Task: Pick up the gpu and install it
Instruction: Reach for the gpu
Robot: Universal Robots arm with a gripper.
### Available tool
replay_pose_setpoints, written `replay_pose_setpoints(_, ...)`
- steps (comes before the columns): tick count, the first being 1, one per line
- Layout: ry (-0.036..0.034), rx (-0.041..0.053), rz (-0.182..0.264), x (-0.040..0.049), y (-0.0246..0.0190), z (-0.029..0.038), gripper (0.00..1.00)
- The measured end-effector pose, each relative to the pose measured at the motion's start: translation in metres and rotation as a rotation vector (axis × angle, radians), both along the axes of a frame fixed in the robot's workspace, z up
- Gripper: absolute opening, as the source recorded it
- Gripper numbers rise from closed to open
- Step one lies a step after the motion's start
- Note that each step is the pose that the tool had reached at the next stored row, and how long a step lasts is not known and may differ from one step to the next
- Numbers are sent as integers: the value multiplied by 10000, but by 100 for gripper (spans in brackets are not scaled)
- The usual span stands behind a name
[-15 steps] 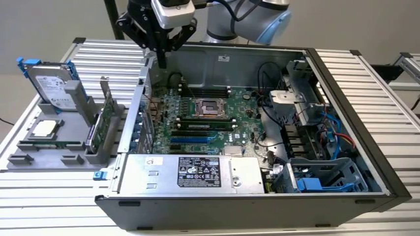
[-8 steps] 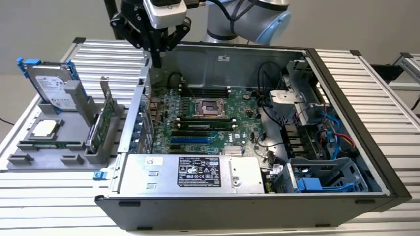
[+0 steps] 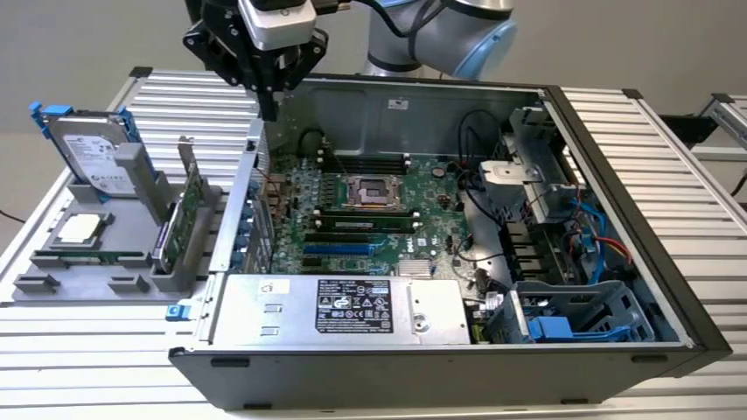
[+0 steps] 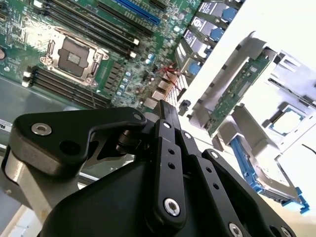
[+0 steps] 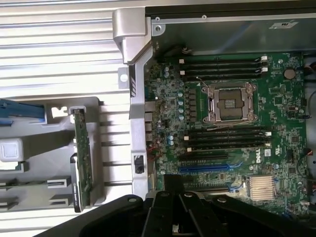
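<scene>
Exterior view's left first: a hard drive (image 3: 91, 153) in its blue frame, then the gpu (image 3: 187, 214) standing on edge in the gray holder (image 3: 70, 289) on the surface (image 3: 70, 350) — untouched. The gripper (image 3: 269, 109), closed on nothing, hangs above the case wall (image 3: 245, 201), near the card. A clean grasp wants it opened and centred over the card's top edge — clear of that wall and the holder's posts.
</scene>
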State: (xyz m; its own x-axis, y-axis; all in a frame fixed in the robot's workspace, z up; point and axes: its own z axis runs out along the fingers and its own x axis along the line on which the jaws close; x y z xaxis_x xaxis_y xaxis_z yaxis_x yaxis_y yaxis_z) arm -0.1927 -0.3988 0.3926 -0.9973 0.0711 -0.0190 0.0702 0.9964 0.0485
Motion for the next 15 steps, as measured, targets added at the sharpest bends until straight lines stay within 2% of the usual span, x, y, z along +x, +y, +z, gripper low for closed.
replay_pose_setpoints(15,-1,0,0,-194,0,0,0)
